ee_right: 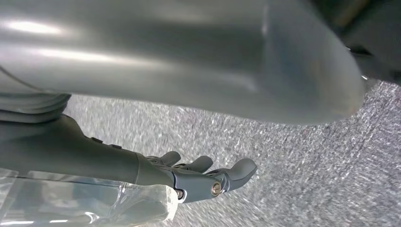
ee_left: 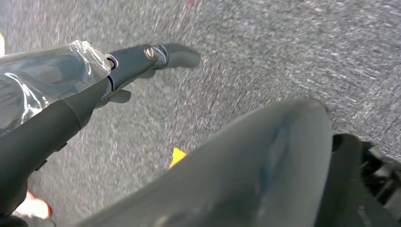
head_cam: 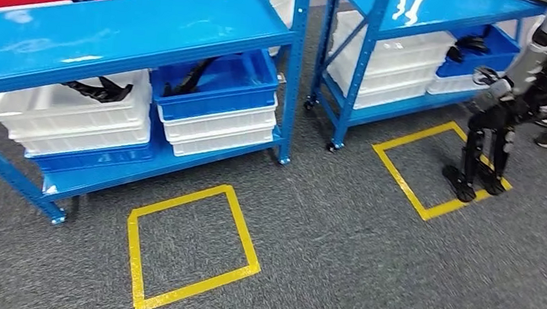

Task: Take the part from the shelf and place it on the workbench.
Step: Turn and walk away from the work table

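- Both arms hang down by the carpet. The left hand (ee_left: 142, 61) has its fingers (ee_left: 177, 56) stretched out with nothing in them, and the right hand (ee_right: 198, 177) looks the same: fingers (ee_right: 239, 170) loosely apart, empty.
- Parts: black pieces sit in the bins on the near shelf (head_cam: 126, 28), one in a white bin (head_cam: 72, 106) and one in the blue bin (head_cam: 216, 83). More dark stuff sits in a blue bin (head_cam: 481, 50) on the far shelf (head_cam: 440, 3). Which one is "the part", I honestly can't tell.
- No workbench surface visible from here, so no idea if anything's been set down on it.
- So this fits either walking up to fetch a part or standing there after dropping one off. Empty hands match both.
- There's a yellow square (head_cam: 187, 249) taped on the floor in front of the near shelf, looks like a standing spot.
- Another robot (head_cam: 506, 102) is over at the far shelf, on its own yellow square (head_cam: 437, 172).
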You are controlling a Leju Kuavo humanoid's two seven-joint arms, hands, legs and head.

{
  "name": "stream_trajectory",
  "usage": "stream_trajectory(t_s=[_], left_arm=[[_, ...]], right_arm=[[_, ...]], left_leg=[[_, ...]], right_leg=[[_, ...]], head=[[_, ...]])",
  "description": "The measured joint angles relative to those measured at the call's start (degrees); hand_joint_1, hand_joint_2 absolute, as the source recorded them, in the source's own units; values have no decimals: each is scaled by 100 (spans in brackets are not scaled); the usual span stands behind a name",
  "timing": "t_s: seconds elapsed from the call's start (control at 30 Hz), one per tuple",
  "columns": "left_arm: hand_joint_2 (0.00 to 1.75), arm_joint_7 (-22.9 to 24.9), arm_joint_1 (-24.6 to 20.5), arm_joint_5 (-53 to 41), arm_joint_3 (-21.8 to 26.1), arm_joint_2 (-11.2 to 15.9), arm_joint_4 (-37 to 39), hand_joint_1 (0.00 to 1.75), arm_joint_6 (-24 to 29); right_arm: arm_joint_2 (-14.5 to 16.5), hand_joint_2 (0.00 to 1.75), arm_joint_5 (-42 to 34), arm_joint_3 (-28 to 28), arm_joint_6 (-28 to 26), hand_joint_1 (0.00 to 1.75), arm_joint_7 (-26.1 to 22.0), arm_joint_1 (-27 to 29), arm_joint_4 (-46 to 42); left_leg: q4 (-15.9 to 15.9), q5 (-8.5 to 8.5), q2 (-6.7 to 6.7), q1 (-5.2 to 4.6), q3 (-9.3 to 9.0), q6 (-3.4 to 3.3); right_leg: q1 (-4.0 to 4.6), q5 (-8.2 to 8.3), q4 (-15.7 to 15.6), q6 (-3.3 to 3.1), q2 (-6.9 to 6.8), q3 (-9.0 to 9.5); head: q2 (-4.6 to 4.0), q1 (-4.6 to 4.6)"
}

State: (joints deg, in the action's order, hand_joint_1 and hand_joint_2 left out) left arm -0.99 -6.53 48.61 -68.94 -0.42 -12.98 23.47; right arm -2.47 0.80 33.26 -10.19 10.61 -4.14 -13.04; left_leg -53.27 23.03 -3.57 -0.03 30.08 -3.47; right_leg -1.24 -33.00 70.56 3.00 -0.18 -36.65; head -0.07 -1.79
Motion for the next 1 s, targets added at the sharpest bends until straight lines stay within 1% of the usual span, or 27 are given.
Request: stream_trajectory(t_s=[0.03,0.07,0.1,0.13,0.17,0.2,0.23,0.27,0.3,0.33,0.37,0.4,0.43,0.47,0.5,0.53,0.57,0.6,0.63,0.67,0.7,0.73,0.77,0.87,0.9,1.0], left_arm=[[175,-4,10,0,0,-11,0,0,0],[175,3,16,0,0,-16,1,0,0],[175,18,15,0,0,-20,1,0,-1],[175,40,10,0,0,-23,1,0,-2],[175,69,7,0,0,-25,1,0,-3],[175,97,8,0,0,-26,0,0,-4],[175,127,16,0,0,-26,0,0,-8],[175,158,27,0,-1,-31,0,0,-13],[175,187,34,0,-1,-35,0,0,-18],[175,213,34,0,-1,-40,0,0,-24],[175,230,27,1,-1,-45,0,0,-28],[175,242,16,1,-1,-47,0,0,-30],[175,248,10,4,0,-49,0,0,-32],[175,251,7,8,0,-51,0,0,-32],[175,254,4,12,0,-54,0,0,-33],[175,256,2,16,0,-55,0,0,-34],[131,261,-1,17,0,-55,0,0,-36],[87,269,-2,17,0,-55,0,0,-38],[44,277,-1,17,0,-57,0,0,-38],[0,281,0,17,0,-59,0,0,-37],[0,284,3,19,0,-61,0,0,-33],[0,281,8,20,0,-63,0,0,-28],[0,278,16,22,0,-69,0,0,-23],[0,249,28,24,0,-84,2,0,-7],[0,238,26,27,0,-84,2,0,-2],[0,223,18,51,0,-92,2,0,0]], right_arm=[[-5,0,7,10,-5,0,-15,8,0],[-11,0,14,17,-8,0,-26,10,1],[-16,0,19,22,-11,0,-35,12,1],[-19,0,23,29,-16,0,-43,11,1],[-20,0,25,39,-21,0,-48,9,2],[-20,0,25,50,-25,0,-51,4,2],[-19,0,25,62,-31,0,-55,0,1],[-23,0,24,71,-37,0,-58,-3,0],[-28,0,24,79,-45,0,-61,-6,0],[-32,0,24,87,-53,0,-63,-5,-1],[-36,0,24,92,-58,0,-63,-2,-1],[-36,0,24,97,-61,0,-63,3,-1],[-36,0,23,100,-61,0,-61,7,-1],[-37,0,22,101,-61,0,-56,10,-1],[-37,0,21,102,-61,0,-51,9,-1],[-37,0,21,103,-61,0,-47,6,-1],[-37,0,21,103,-61,0,-45,2,-1],[-35,0,21,104,-62,0,-44,-2,-1],[-35,0,22,105,-70,0,-44,-7,-1],[-35,44,26,105,-92,0,-41,-12,-1],[-35,87,31,107,-137,0,-32,-20,-1],[-36,131,36,108,-210,0,-9,-33,-1],[-36,175,39,109,-312,0,38,-41,-1],[-34,44,14,112,-620,0,274,-62,-1],[-32,0,-12,113,-682,0,298,-71,-1],[-29,0,-105,113,-726,0,102,-77,-1]], left_leg=[[-17,17,-104,13,-10,22],[-48,42,-190,27,-8,56],[-98,80,-277,31,10,97],[-139,110,-342,29,36,133],[-167,133,-398,31,63,161],[-176,143,-449,37,82,182],[-174,144,-484,56,87,197],[-215,168,-418,66,105,212],[-352,241,-267,67,167,234],[-606,367,-74,66,289,258],[-967,534,134,59,475,281],[-1388,706,251,62,703,300],[-1746,823,296,66,907,308],[-1948,853,311,67,1034,304],[-1926,777,322,65,1044,288],[-1659,607,344,56,922,258],[-1222,395,425,33,701,207],[-799,224,522,0,482,158],[-470,112,606,-37,317,116],[-292,69,665,-71,233,85],[-252,80,660,-94,226,72],[-226,80,628,-106,226,57],[-206,55,603,-99,213,87],[-153,-31,562,-67,165,171],[-153,-25,557,-69,166,151],[-155,-2,561,-73,172,114]], right_leg=[[-18,223,-251,19,42,60],[-52,456,-653,45,166,206],[-79,628,-1020,56,301,349],[-97,709,-1249,49,401,440],[-98,718,-1352,26,459,480],[-76,700,-1353,-19,417,485],[-69,701,-1355,-66,338,488],[-64,698,-1359,-107,273,499],[-61,694,-1363,-147,198,512],[-59,689,-1368,-178,123,523],[-45,677,-1368,-199,51,533],[-32,663,-1368,-213,-33,538],[-22,650,-1367,-219,-119,544],[-13,635,-1367,-222,-205,552],[-4,619,-1367,-221,-288,566],[6,602,-1368,-218,-365,589],[14,583,-1370,-211,-432,619],[23,561,-1374,-196,-486,650],[28,540,-1381,-172,-525,677],[28,523,-1387,-143,-556,700],[25,512,-1400,-113,-585,718],[20,509,-1421,-82,-617,741],[28,513,-1445,-93,-639,765],[65,541,-1503,-252,-651,800],[64,551,-1518,-269,-650,803],[63,570,-1565,-214,-641,818]], head=[[0,-1],[0,-1],[0,-1],[0,1],[0,3],[0,5],[0,6],[0,8],[0,13],[0,19],[0,26],[0,30],[0,30],[0,30],[0,30],[-1,30],[-1,30],[-1,28],[-1,27],[0,26],[-1,24],[-1,26],[-1,25],[-1,10],[-1,6],[0,5]])
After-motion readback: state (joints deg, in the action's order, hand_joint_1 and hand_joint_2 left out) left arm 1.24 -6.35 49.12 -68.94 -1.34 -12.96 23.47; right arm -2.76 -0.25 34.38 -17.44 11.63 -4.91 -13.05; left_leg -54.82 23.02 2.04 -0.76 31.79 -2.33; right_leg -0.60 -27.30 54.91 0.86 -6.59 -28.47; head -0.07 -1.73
